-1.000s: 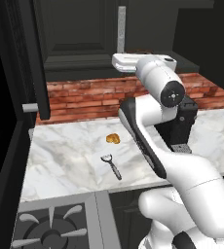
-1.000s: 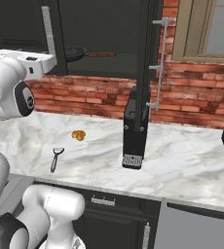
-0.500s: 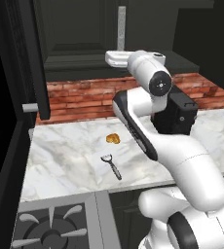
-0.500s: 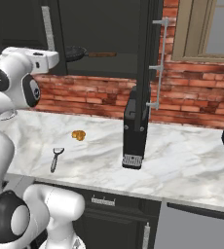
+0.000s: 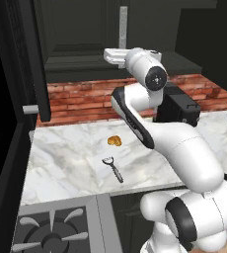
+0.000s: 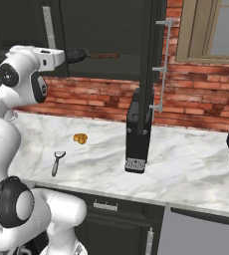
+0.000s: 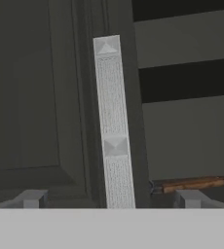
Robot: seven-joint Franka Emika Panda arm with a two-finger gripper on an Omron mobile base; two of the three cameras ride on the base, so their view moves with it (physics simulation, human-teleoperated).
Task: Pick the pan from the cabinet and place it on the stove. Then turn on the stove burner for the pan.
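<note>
The stove (image 5: 46, 232) waits at lower left for the pan. The gripper (image 7: 111, 203), fingers spread and empty, faces the cabinet (image 7: 36, 97) door's bar handle. The pan (image 6: 77, 54) sits on the open shelf just right. Since a second ago the hand has risen toward it.

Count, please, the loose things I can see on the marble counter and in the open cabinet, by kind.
Frying pan, in the cabinet: 1
Peeler, on the counter: 1
Small orange-brown food piece, on the counter: 1
Black upright appliance, on the counter: 1
Dark blue object, on the counter: 1
Total: 5
</note>
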